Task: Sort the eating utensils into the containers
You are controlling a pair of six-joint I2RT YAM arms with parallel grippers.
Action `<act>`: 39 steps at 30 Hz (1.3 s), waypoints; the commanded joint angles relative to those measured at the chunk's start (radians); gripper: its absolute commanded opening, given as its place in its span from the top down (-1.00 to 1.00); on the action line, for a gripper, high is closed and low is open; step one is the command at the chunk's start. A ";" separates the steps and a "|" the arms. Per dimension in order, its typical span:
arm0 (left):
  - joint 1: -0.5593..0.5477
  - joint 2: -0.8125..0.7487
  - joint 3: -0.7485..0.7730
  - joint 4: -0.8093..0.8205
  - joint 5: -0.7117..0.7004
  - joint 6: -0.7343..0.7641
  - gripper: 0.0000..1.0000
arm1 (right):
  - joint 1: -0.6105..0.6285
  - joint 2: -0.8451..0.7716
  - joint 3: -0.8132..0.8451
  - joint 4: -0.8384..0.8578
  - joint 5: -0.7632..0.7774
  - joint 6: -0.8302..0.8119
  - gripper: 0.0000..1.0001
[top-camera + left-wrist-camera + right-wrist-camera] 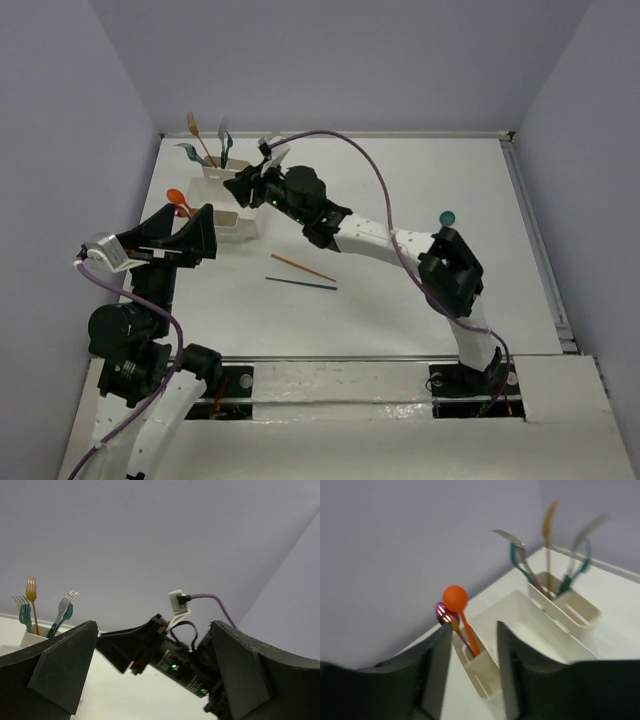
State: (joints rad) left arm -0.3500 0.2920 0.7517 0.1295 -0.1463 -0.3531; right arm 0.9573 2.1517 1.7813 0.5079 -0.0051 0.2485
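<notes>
orange stick (303,268) and dark blue stick (300,284) lie loose side by side at mid-table (430,170). a teal spoon (447,217) shows just past my right elbow (450,265), partly hidden. forks (31,591) stand in the far bin (222,172), and an orange spoon (175,197) stands in the narrow bin (232,222). my right claw (474,635) hovers over those bins, jaws parted with nothing between them. my left claw (192,228) is spread wide and empty too. in the top view the sticks lie at 5 o'clock from the right claw and 4 o'clock from the left. their long axes run roughly 9 to 3, the orange one tipped toward 10 to 4. i judge the right claw slightly nearer their near ends.
</notes>
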 commanded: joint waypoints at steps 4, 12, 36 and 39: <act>-0.018 -0.025 -0.005 0.030 -0.001 0.002 -0.98 | -0.344 -0.361 -0.465 -0.482 0.326 0.293 0.55; -0.037 -0.024 -0.005 0.030 -0.004 0.003 -0.98 | -0.586 -0.549 -0.784 -0.669 0.493 0.293 0.09; -0.073 -0.027 -0.005 0.025 -0.018 0.011 -0.98 | -0.816 -0.363 -0.695 -0.796 0.343 0.330 0.11; -0.073 -0.028 -0.003 0.025 -0.019 0.011 -0.98 | -0.825 -0.337 -0.675 -0.816 0.330 0.330 0.15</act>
State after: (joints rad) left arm -0.4191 0.2764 0.7517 0.1223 -0.1619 -0.3508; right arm 0.1448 1.7874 1.0569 -0.2550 0.3359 0.5621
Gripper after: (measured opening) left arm 0.991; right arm 0.437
